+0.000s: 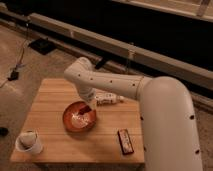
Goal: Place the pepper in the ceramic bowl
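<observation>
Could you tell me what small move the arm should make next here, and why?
Probably a short lowering, then release. The hand sits over the far rim of the ceramic bowl, and the pepper shows dark red at its tip, apparently above the bowl's inside. Letting go from lower should keep it from bouncing out towards the pale bottle beside the bowl.

White rounded arm [150,100] (dark screw dots), tool [86,105] beneath
</observation>
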Motion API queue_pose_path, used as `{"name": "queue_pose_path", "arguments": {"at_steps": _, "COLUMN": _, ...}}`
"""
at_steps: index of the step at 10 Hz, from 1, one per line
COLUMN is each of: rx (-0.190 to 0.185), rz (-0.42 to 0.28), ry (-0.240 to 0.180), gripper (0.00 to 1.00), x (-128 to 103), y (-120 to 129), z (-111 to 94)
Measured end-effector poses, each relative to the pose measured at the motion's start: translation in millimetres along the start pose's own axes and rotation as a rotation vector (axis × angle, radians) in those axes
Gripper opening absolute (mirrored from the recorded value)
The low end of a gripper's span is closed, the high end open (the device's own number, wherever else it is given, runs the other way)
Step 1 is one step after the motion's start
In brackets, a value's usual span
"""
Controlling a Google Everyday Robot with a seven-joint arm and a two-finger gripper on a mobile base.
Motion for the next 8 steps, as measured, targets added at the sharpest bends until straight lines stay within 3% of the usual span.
{"name": "queue_pose_path", "arguments": {"at_steps": 2, "rx": 0.003, "rz": -0.004, "ry": 0.002, "gripper": 0.62, "x": -6, "y": -6, "z": -2}}
{"name": "queue_pose_path", "arguments": {"at_steps": 3, "rx": 0.001, "rz": -0.008, "ry": 0.002, "gripper": 0.67, "x": -14, "y": -10, "z": -2}}
{"name": "queue_pose_path", "arguments": {"at_steps": 8, "rx": -0.002, "rz": -0.015, "ry": 0.011, "gripper": 0.69, "x": -18, "y": -10, "z": 0}}
